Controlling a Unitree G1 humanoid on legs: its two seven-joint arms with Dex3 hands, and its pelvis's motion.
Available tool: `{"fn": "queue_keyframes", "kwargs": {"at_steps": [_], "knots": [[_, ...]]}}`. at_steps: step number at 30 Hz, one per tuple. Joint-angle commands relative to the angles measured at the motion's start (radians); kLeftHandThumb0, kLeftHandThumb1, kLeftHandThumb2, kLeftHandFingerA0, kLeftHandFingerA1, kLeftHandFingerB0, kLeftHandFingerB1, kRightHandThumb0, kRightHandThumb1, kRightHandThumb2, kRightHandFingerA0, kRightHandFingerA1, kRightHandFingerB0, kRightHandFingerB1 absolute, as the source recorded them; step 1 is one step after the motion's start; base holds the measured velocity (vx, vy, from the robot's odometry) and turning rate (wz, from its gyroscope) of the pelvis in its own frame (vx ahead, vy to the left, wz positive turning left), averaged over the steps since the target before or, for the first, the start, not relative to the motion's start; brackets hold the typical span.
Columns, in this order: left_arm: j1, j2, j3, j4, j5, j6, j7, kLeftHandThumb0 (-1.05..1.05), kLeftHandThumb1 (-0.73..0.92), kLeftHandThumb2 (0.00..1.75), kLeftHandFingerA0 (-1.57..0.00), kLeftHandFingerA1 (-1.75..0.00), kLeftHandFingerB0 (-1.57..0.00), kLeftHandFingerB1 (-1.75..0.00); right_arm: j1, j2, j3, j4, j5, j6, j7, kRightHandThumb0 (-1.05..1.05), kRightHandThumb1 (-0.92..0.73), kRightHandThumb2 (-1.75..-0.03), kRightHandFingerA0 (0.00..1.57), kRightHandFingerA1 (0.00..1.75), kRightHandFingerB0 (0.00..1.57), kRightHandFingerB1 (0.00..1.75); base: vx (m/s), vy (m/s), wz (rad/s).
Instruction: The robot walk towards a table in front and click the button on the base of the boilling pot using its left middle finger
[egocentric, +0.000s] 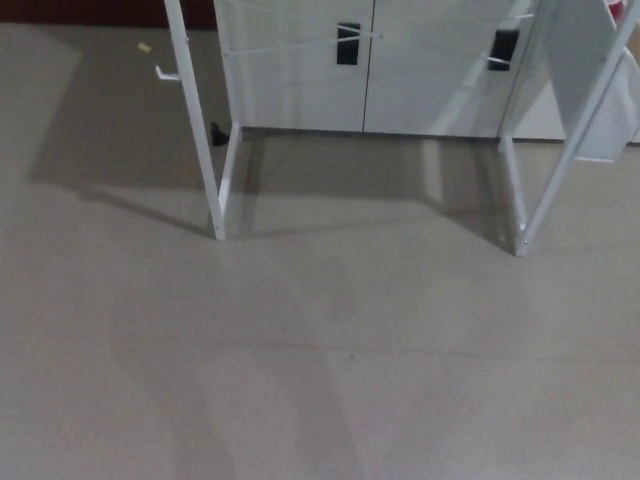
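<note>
Grey floor (300, 380); white table legs (205, 170) ahead; possibly cabinet (400, 70) behind; hands unseen.

The picture looks down at a plain grey floor (320, 380). No robot hand shows here, so places are told by the picture. Two white table legs (205, 150) stand on the floor, one at the left and one (520, 200) at the right. Each leg has a slanted white bar joined near its foot. Behind the legs is a white cabinet (420, 70) with two black handles (347, 43) on its doors. A small yellow scrap (144, 46) lies on the floor at the top left. Soft shadows fall across the floor by the legs.
</note>
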Motion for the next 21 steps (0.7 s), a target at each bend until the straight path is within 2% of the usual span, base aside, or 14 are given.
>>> {"fn": "queue_keyframes", "kwargs": {"at_steps": [1,12,16,21], "knots": [[-0.014,0.007,-0.004,-0.012,-0.011,-0.020,-0.015,-0.20,0.47,0.59,-0.52,-0.45,-0.50,-0.40,-0.025,-0.021,-0.004,0.001,-0.005,-0.007,-0.017,-0.26,-0.60,-0.58,0.76,0.58,0.55,0.45,0.25,-0.143,0.16],[-0.050,0.003,0.001,-0.001,-0.013,0.005,-0.015,-0.13,0.46,0.54,-0.58,-0.46,-0.58,-0.39,-0.033,-0.030,-0.002,-0.017,-0.006,0.001,-0.003,-0.26,-0.62,-0.58,0.74,0.56,0.53,0.44,0.33,-0.231,0.28],[-0.054,0.011,-0.008,-0.005,-0.002,0.017,-0.016,-0.15,0.47,0.54,-0.56,-0.45,-0.56,-0.38,-0.034,-0.026,-0.007,-0.026,0.002,-0.001,0.000,-0.25,-0.62,-0.58,0.74,0.56,0.54,0.45,0.30,-0.029,-0.06],[-0.050,0.021,-0.016,0.001,0.007,-0.001,-0.024,-0.17,0.47,0.54,-0.57,-0.45,-0.56,-0.38,-0.034,-0.027,-0.009,-0.023,0.005,-0.019,0.012,-0.23,-0.62,-0.59,0.73,0.57,0.53,0.46,0.31,0.147,-0.13]]}}
